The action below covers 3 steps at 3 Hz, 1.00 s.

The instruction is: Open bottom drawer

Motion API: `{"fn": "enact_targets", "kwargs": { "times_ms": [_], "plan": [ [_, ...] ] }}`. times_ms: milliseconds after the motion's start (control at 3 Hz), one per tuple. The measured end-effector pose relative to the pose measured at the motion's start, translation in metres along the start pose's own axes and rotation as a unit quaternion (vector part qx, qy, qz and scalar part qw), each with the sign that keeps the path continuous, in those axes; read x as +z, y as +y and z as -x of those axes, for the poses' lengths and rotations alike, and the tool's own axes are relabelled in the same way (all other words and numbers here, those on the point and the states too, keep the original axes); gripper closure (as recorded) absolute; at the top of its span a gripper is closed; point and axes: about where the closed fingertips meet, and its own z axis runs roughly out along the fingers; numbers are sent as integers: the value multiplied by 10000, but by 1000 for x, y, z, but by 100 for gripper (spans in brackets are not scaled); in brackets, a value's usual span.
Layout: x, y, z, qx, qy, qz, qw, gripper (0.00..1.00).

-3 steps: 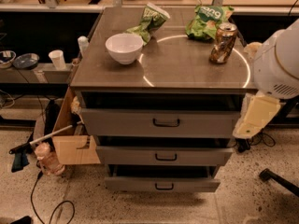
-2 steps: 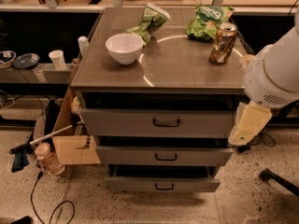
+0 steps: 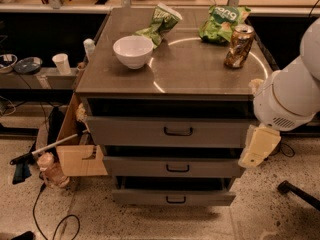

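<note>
3 grey drawers [image 3: 170, 132], bottom drawer [image 3: 175, 197] lowest, over speckled floor [image 3: 150, 224] — counter [image 3: 195, 71] bears bowl [image 3: 133, 51], can [image 3: 239, 45]; claw [image 3: 258, 148] at their right, grip cannot tell.

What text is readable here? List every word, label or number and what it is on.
"ong": white letters on the right chip bag.
Left chip bag: print too blurred to read.
Can: label too blurred to read.
Bottom drawer and the tool, left of the cabinet: no text visible.
</note>
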Motion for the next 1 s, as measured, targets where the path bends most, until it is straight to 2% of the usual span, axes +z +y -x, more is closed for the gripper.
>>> {"fn": "enact_targets", "kwargs": {
  "times_ms": [333,667,1000],
  "plan": [
    [18,13,-4,61,-380,466,9982,0],
    [24,22,-4,7,-662,826,9944,0],
    [24,22,-4,8,-662,826,9944,0]
  ]
}}
